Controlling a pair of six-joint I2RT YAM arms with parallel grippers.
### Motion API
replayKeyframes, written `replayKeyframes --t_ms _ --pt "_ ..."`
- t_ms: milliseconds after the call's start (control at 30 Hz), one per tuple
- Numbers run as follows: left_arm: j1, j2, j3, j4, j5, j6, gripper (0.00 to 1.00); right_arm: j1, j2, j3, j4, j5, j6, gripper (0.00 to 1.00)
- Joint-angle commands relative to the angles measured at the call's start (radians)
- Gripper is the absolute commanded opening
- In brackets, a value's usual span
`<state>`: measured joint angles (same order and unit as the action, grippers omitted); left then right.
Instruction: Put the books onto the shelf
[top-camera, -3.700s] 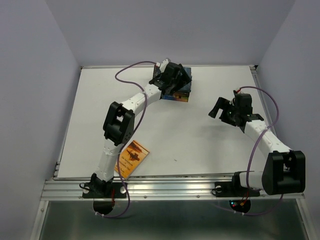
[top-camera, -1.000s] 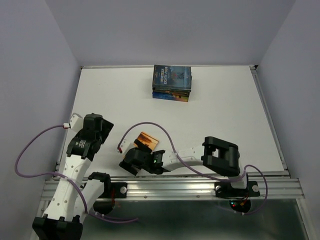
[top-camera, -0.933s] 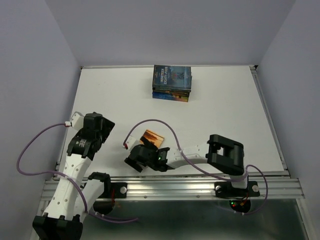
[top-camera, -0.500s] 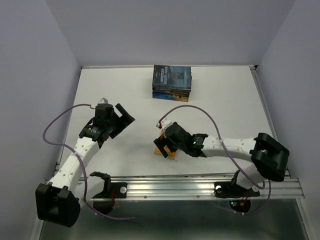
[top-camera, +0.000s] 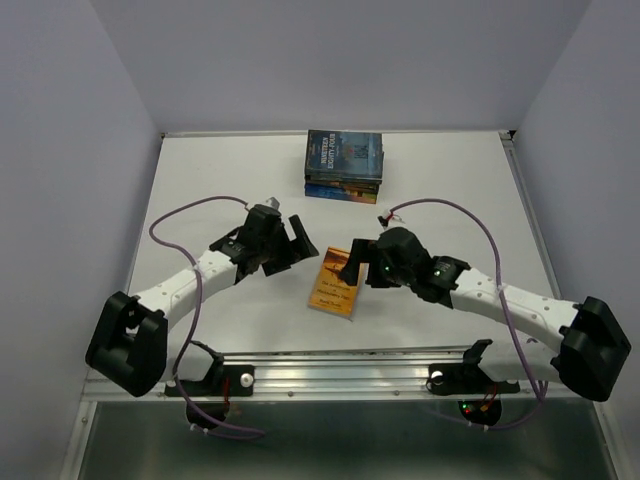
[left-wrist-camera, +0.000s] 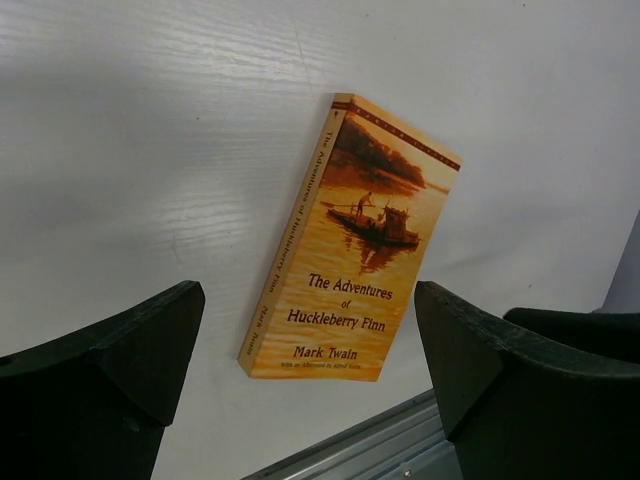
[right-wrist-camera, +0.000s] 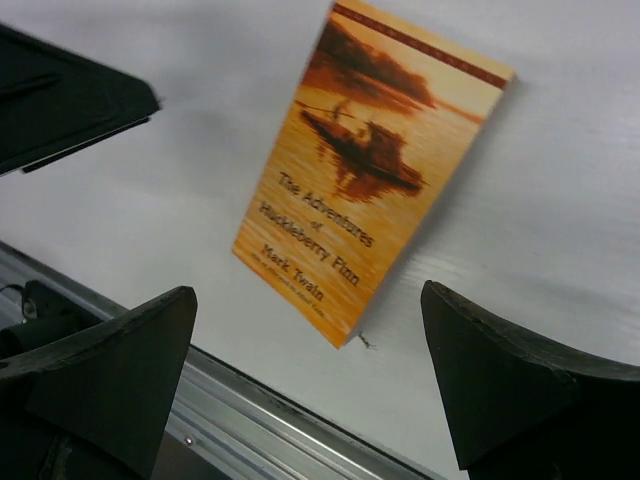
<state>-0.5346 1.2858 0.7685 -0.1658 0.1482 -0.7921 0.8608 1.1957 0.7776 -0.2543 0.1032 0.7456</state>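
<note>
Lower centre of the overhead view: the orange Huckleberry Finn paperback (top-camera: 335, 285) lies flat, cover up, on the white table (top-camera: 450, 190), clear of both tools. The left gripper (left-wrist-camera: 305, 310) and right gripper (right-wrist-camera: 310, 310) flank it with jaws wide apart, holding nothing; judged a lining-up for pickup. Upper centre: the stacked books (top-camera: 345, 160) lie flat at the table's far edge. No shelf is visible.

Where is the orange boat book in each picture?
Top external: the orange book lies flat on the table, just below the middle.
Left wrist: orange book in the middle, tilted.
Right wrist: orange book in the upper middle, tilted.
Shared landmark: the metal rail, past the book's bottom end.
</note>
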Motion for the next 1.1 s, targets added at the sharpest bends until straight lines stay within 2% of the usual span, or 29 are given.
replayKeyframes --t_ms 0,133,500,1067 --pt "-0.034 0.044 0.015 0.101 0.047 -0.007 0.99 -0.045 0.047 -0.026 -0.054 -0.063 0.182 1.0" --pt "-0.071 0.087 0.009 0.138 0.076 -0.015 0.99 -0.045 0.105 -0.024 -0.022 -0.126 0.186 1.0" --pt "-0.087 0.124 -0.087 0.249 0.12 -0.065 0.99 -0.054 0.159 -0.047 0.114 -0.178 0.19 1.0" --pt "-0.097 0.185 -0.107 0.304 0.145 -0.11 0.99 -0.072 0.196 -0.074 0.161 -0.204 0.218 1.0"
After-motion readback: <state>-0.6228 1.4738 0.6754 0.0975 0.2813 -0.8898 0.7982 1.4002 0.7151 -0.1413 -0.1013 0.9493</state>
